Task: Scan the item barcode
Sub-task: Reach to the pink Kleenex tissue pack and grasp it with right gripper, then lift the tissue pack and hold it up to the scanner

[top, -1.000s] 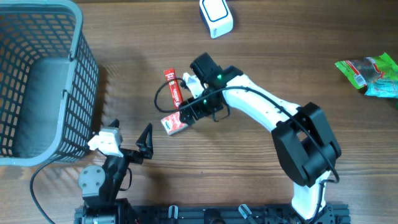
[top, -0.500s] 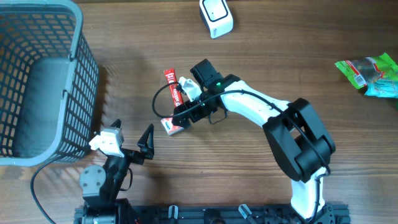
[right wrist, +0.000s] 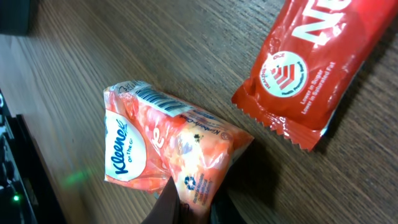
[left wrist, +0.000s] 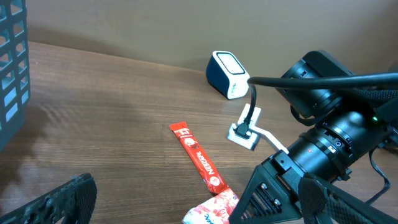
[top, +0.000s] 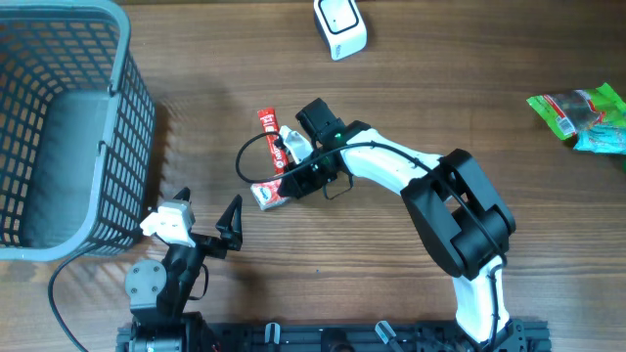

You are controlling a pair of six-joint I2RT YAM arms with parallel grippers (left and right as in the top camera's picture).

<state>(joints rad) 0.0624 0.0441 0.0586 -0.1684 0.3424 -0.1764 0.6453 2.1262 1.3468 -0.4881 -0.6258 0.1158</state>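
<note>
White right arm [top: 389,166] with black joints, looping black cable [top: 242,159], small green light [left wrist: 375,118].

The orange tissue pack [right wrist: 163,152] pinched by the fingers [right wrist: 166,200] of the right gripper [right wrist: 189,208] reads "Kleenex" and "On The Go", with a barcode at its far edge, while the red sachet [right wrist: 308,74] beyond shows a large white "N".

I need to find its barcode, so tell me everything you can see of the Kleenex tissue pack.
The Kleenex tissue pack is a small soft pack in glossy orange-pink film with a white oval logo and a recycling mark. It lies on the wooden table beside the red sachet, one edge pinched by the right gripper; a barcode strip shows along the opposite edge.
</note>
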